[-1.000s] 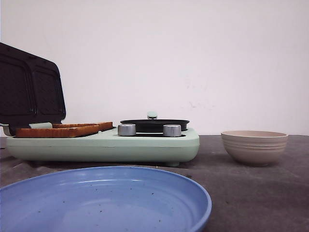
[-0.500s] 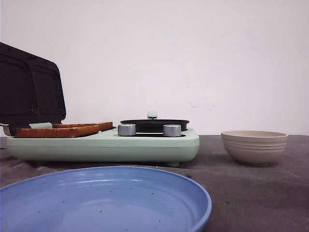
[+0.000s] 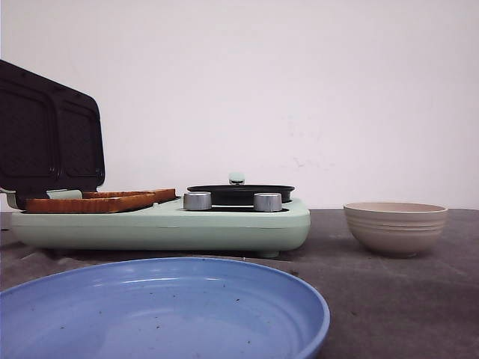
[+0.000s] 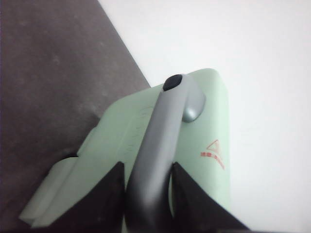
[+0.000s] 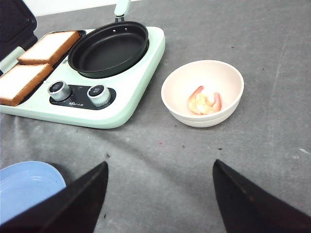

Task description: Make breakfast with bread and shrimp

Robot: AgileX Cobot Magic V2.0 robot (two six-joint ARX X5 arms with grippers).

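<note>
2 bread slices [image 5: 36, 60], 1 shrimp cluster [image 5: 205, 102] whose pieces cannot be counted, 1 beige bowl [image 5: 228, 80], 1 blue plate [image 3: 299, 299], 1 black pan [image 5: 109, 47], 2 silver knobs [image 5: 79, 92].

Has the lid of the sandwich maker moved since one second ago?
Yes. The lid has swung slightly higher and rightward, toward the knobs, which stay put; the bread remains uncovered.

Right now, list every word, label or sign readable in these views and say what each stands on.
Red warning triangle with a line of red print beneath it, on the sandwich maker lid: print too blurred to read.
Small light print below the two knobs on the control panel: too small to read.
Nothing else bears text.
</note>
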